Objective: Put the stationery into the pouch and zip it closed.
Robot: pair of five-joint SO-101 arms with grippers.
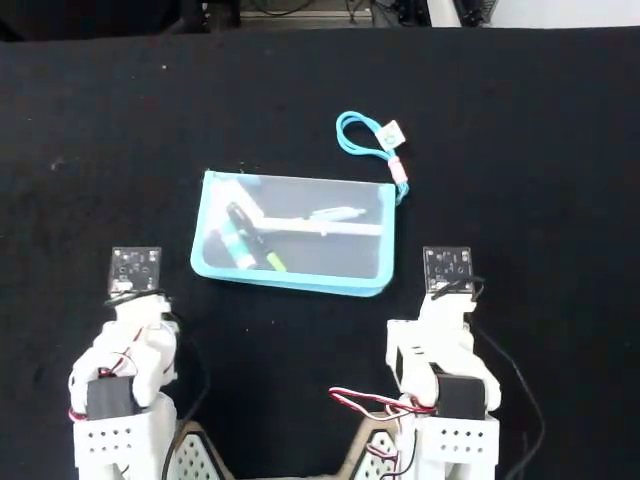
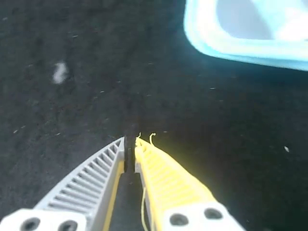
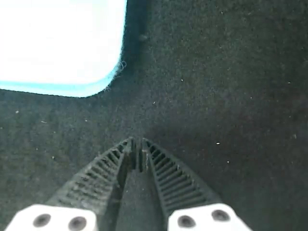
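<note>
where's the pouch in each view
high view: pouch at the middle of the table.
left wrist view: its near left corner, beyond the left gripper.
right wrist view: its near right corner, beyond the right gripper.
shared landmark: the black table.

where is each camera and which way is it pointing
High view: fixed above the table, looking down on the pouch; left arm and right arm show at the bottom edge.
Left wrist view: on the left arm, facing the table past its shut left claw, pouch corner beyond.
Right wrist view: on the right arm, facing the table past its shut right claw, pouch corner beyond.
Shared: all three show the pouch.
</note>
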